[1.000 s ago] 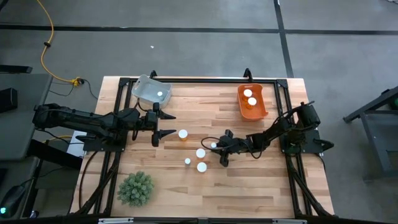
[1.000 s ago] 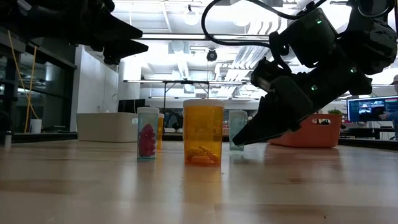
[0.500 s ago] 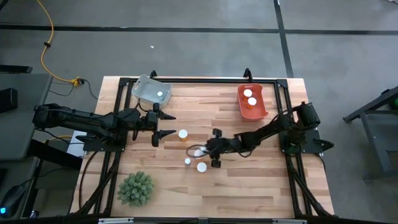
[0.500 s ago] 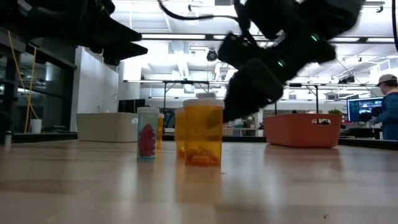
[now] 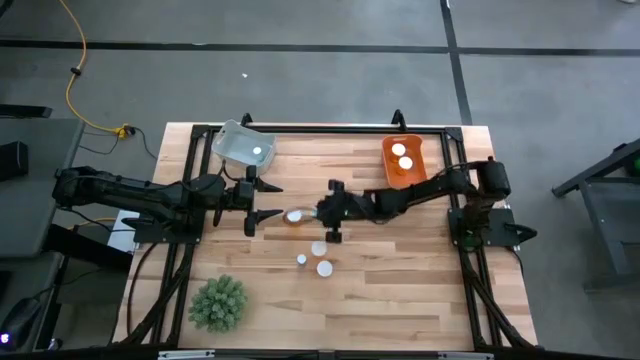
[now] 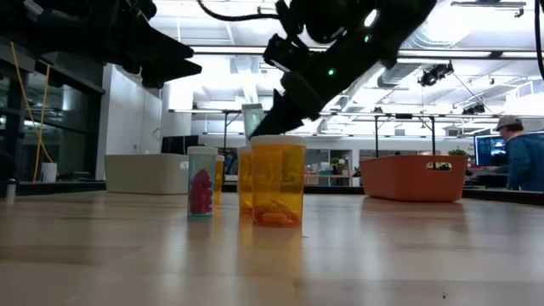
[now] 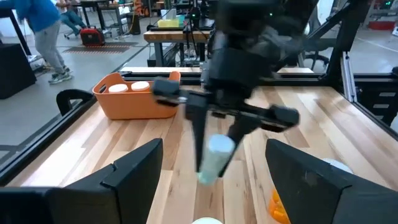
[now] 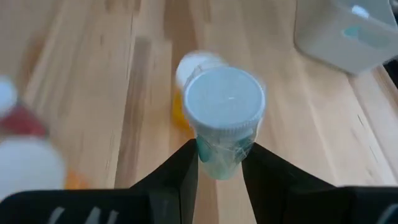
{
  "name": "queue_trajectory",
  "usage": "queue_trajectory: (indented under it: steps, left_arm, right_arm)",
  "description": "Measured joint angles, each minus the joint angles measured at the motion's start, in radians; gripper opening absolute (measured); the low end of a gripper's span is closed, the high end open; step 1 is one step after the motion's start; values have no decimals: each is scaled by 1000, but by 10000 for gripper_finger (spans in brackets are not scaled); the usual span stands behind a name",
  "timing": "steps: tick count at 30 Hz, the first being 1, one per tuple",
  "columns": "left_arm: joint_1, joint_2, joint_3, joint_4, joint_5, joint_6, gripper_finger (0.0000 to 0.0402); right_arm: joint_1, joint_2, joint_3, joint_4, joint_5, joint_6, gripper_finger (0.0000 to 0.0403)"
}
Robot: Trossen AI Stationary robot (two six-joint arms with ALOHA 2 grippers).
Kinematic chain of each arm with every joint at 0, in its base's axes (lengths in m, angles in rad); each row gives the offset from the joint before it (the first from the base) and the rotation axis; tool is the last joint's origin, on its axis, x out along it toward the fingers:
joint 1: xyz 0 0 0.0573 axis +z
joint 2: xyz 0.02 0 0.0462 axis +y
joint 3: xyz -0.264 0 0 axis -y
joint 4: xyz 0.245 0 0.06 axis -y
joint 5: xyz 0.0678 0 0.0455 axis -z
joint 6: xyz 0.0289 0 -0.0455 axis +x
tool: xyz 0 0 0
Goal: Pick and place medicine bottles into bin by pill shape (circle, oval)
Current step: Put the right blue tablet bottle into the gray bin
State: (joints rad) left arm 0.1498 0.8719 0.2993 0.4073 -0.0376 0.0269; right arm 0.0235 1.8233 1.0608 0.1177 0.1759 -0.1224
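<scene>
Overhead view first: right gripper [image 5: 318, 212] near frame centre, clamped on a small clear teal-tinted pill bottle with a white cap [image 5: 296, 214], carried tilted, cap pointing up and back toward the right wrist; grey translucent plastic bin [image 5: 243, 146] up and left of it, orange plastic bin [image 5: 405, 163] well off to the upper right with two white caps inside. Left gripper [image 5: 262, 201] just left of the carried bottle, spread wide and holding nothing. Three more white-capped bottles [image 5: 319, 248] below centre; green spiky plant ball [image 5: 218, 303] at lower left. Low view: held bottle [image 6: 253, 119] aloft, above the standing amber pill bottle [image 6: 277, 181]. Left wrist view: same bottle [image 7: 215, 158] hanging between dark fingers [image 7: 200, 138] at centre. Right wrist view: white cap [image 8: 226, 99] facing the lens, long axis running away from the wrist, grey bin [image 8: 346, 32] at upper right. Judged heading: grey bin, nearer than the orange one.
</scene>
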Motion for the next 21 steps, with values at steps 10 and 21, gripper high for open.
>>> queue_trajectory:
  steps: [10,21]
  left_arm:
    - [0,1,0,17,-42,36,275]
    - [1,222,0,279,-68,59,275]
  right_arm:
    - [-151,0,-99,389,-342,140,105]
    - [-125,0,-36,325,-342,122,105]
